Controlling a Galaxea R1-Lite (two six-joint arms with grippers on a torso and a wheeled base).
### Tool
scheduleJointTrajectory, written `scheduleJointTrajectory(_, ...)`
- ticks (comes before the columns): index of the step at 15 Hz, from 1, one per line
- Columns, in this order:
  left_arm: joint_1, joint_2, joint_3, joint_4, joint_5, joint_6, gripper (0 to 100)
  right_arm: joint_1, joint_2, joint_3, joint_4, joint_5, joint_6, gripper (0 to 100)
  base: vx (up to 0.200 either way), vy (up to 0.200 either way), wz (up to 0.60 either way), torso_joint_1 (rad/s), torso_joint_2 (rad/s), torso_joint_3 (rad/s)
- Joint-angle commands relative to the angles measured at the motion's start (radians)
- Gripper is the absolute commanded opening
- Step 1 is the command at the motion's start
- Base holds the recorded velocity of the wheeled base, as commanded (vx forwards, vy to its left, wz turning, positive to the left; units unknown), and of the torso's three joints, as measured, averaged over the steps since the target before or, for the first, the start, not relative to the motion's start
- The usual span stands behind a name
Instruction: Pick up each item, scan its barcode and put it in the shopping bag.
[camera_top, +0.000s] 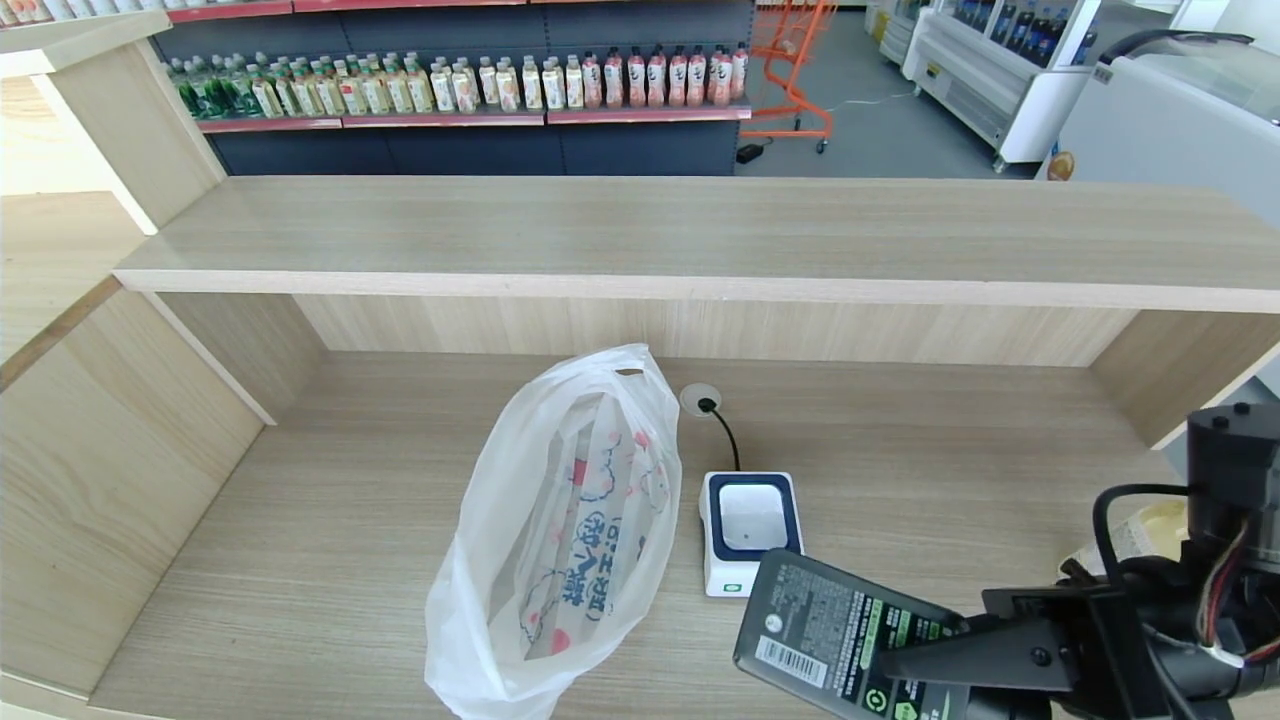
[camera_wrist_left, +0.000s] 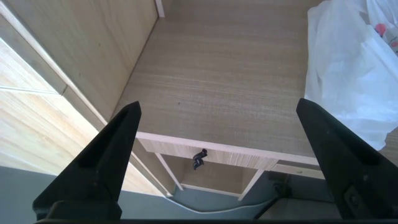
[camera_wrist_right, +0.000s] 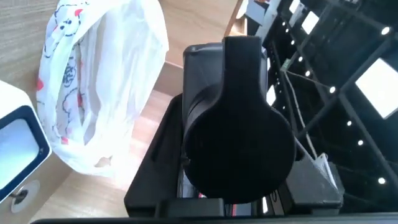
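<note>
My right gripper (camera_top: 900, 665) is shut on a flat dark pack (camera_top: 835, 635) whose white barcode label faces up. It holds the pack above the counter's front right, just in front of the white barcode scanner (camera_top: 750, 530), also in the right wrist view (camera_wrist_right: 18, 146). The white plastic shopping bag (camera_top: 560, 530) lies open to the scanner's left with a patterned package (camera_top: 590, 540) inside. In the right wrist view the bag (camera_wrist_right: 106, 81) lies beyond the dark pack (camera_wrist_right: 233, 130). My left gripper (camera_wrist_left: 217, 155) hangs open and empty over the counter's front left edge, left of the bag (camera_wrist_left: 354, 68).
A yellowish packet (camera_top: 1150, 530) lies at the counter's right, partly hidden behind my right arm. The scanner's cable (camera_top: 725, 435) runs back to a grommet. A raised wooden ledge (camera_top: 700, 240) and side walls enclose the counter (camera_top: 330, 560). Store shelves with bottles stand behind.
</note>
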Motion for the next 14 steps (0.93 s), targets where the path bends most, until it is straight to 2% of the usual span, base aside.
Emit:
scheduleJointTrajectory(1,0.000,0.000,0.000,0.000,0.001,0.000,100,0.039,0.046,-0.005,-0.007,0.002,-0.011,0,0.000,0.000,0.00,0.000,0.00,0.000)
scheduleJointTrajectory(3,0.000,0.000,0.000,0.000,0.001,0.000,100,0.038,0.045,-0.006,-0.056,0.002,-0.004,0,0.000,0.000,0.00,0.000,0.00,0.000)
scheduleJointTrajectory(8,0.000,0.000,0.000,0.000,0.001,0.000,100,0.038,0.061,-0.042,-0.063,0.002,-0.011,0,0.000,0.000,0.00,0.000,0.00,0.000)
scheduleJointTrajectory(11,0.000,0.000,0.000,0.000,0.001,0.000,100,0.041,0.088,-0.077,-0.140,0.002,-0.006,0,0.000,0.000,0.00,0.000,0.00,0.000)
scheduleJointTrajectory(14,0.000,0.000,0.000,0.000,0.001,0.000,100,0.041,0.111,-0.097,-0.145,0.000,-0.006,0,0.000,0.000,0.00,0.000,0.00,0.000)
